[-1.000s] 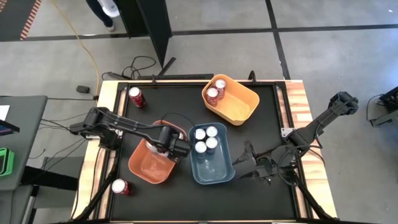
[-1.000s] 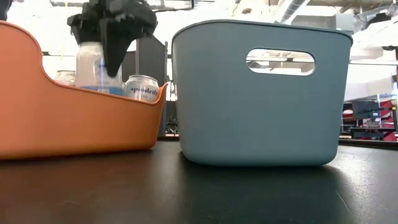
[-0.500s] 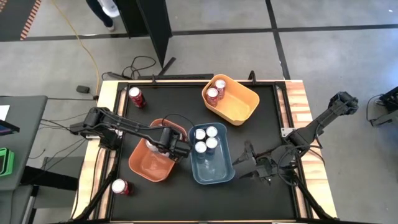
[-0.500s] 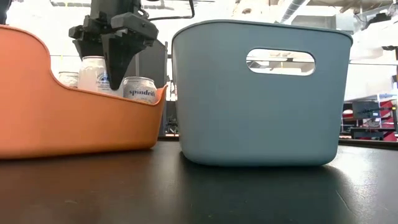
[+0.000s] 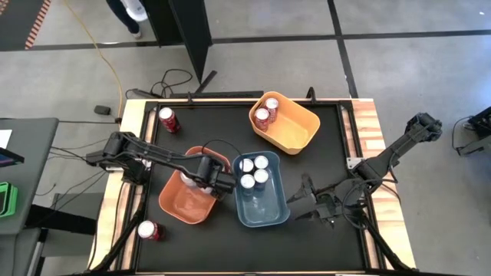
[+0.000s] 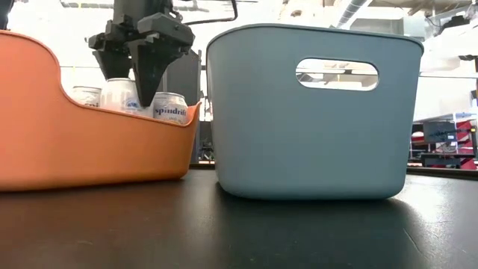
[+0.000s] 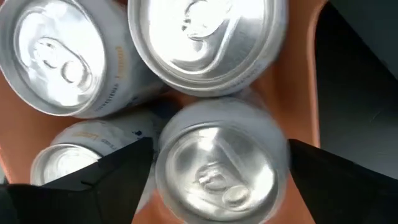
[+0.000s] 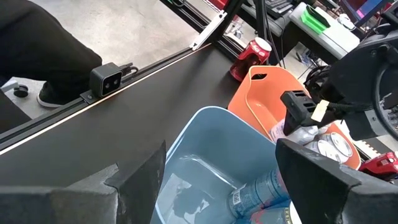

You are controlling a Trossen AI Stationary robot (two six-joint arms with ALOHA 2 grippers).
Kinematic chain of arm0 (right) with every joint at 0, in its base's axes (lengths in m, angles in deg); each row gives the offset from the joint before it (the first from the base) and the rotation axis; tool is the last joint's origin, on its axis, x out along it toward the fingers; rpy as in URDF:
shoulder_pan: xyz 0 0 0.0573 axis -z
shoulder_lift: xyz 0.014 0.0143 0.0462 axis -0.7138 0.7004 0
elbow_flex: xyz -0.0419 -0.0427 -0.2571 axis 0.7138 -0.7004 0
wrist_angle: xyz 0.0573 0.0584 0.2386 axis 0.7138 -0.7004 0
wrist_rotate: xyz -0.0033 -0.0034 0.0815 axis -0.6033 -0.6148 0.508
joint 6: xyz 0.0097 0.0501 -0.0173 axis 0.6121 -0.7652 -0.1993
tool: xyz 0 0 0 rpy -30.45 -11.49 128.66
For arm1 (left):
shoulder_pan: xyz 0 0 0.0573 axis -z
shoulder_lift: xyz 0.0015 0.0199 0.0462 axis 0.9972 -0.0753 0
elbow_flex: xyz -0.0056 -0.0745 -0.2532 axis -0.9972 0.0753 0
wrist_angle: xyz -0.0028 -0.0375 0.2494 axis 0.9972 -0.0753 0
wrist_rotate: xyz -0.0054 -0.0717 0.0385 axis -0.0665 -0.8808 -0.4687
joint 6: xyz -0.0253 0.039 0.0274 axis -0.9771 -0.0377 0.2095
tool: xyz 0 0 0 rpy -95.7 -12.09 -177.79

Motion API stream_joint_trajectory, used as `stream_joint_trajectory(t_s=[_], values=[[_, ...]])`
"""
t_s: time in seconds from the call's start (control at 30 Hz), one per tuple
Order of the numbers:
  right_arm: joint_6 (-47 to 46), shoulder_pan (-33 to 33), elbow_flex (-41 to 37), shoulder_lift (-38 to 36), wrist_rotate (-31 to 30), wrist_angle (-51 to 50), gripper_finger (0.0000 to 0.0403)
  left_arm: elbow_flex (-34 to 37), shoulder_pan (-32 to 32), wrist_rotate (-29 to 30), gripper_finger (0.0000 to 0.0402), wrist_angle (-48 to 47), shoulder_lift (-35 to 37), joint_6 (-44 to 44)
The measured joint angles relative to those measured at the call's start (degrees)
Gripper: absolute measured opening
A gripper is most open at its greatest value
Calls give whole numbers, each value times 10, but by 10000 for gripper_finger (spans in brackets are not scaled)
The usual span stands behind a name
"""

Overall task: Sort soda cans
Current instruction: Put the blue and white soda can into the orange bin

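Silver-white can [image 7: 217, 165] stood upright in orange bin [image 5: 178, 205], lower left of centre in high view, touching two like cans. Left gripper [image 6: 142, 63] sat over it, fingers spread, clear of can sides; nothing pinched. Judged: rigid thin-walled cylinder, smooth and slippery, dents if squeezed hard; best taken across body below rim. Red cans [image 5: 168, 119] remained loose on table. Right gripper [image 5: 293, 209] waited beside blue bin [image 5: 270, 215], fingers apart, empty.

Lab/workshop: polished concrete floor [image 5: 399, 69], loose cables [image 5: 173, 80], ceiling ducting [image 6: 358, 11] and equipment racks [image 6: 441, 138] behind the black table [image 5: 322, 153].
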Motion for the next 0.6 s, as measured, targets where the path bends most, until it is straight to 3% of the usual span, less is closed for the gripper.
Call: stream_joint_trajectory(t_s=[0.4,0.6], values=[[-5,0,0,0,0,0,323,-1,0,-25,377,-25,2,-13],[-8,0,0,0,0,-2,323,-41,1,-24,377,-47,3,-18]])
